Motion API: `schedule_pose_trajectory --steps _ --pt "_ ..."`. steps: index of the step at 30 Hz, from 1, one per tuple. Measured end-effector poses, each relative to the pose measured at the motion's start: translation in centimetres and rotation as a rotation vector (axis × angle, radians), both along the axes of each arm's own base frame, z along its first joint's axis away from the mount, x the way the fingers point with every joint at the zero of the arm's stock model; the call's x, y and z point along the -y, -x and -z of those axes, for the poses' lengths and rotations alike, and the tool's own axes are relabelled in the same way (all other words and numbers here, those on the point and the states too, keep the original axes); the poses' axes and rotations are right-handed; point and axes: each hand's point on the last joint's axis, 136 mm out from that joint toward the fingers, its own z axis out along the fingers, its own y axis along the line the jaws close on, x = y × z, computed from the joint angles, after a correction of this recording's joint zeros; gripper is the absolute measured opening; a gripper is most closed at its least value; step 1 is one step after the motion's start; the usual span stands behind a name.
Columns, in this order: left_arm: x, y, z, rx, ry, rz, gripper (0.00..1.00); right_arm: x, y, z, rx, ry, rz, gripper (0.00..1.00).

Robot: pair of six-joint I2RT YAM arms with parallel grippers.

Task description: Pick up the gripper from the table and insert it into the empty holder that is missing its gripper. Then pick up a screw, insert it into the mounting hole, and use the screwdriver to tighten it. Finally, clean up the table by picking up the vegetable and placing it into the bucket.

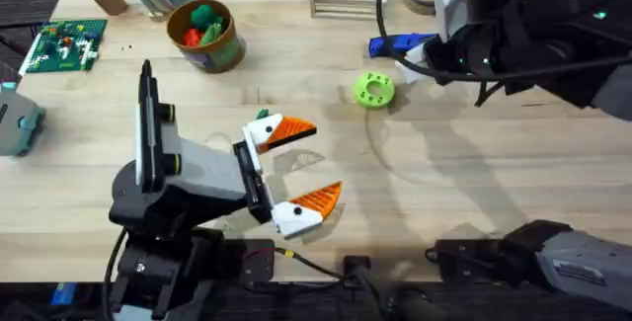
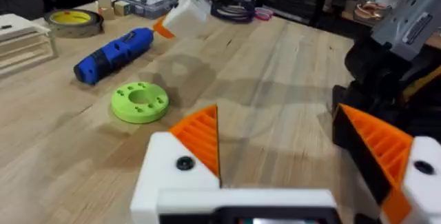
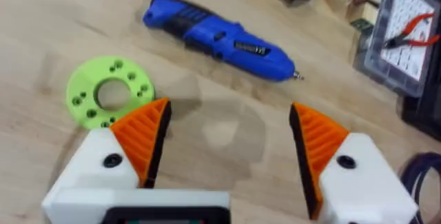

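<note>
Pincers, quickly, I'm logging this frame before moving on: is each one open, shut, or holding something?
Left pincer: open, holding nothing, low over the table.
Right pincer: open, holding nothing, beside the screwdriver.

The screwdriver (image 3: 217, 37) is a blue pen-shaped tool with dark grip patches and a thin metal tip. It lies flat on its side on the desk (image 1: 474, 163). In the overhead view the screwdriver (image 1: 400, 43) sits toward the far right part of the desk, partly hidden under a dark arm.

The bucket (image 1: 207, 37) is a round olive-gold can with an orange inner wall. It stands upright near the far left edge, well apart from the screwdriver. The green leafy vegetable (image 1: 205, 14) rests inside it beside a red piece.
</note>
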Motion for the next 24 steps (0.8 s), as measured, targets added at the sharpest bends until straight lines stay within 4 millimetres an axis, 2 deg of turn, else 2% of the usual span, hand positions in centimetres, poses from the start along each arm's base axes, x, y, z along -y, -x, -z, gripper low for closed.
schedule_pose_trajectory --steps 8,15,24 --pt "-0.2 -0.6 -0.1 -0.011 0.01 -0.037 0.992 0.0 0.2 1.5 -0.051 0.02 -0.001 0.973" --pt "-1.7 -2.1 -0.2 -0.247 0.031 -0.214 0.992 -0.8 0.4 1.5 -0.05 0.018 -0.022 0.973" --pt "-4.6 -2.9 -3.4 -0.259 -0.075 -0.444 0.992 -1.0 0.3 1.4 -0.041 0.014 -0.023 0.973"
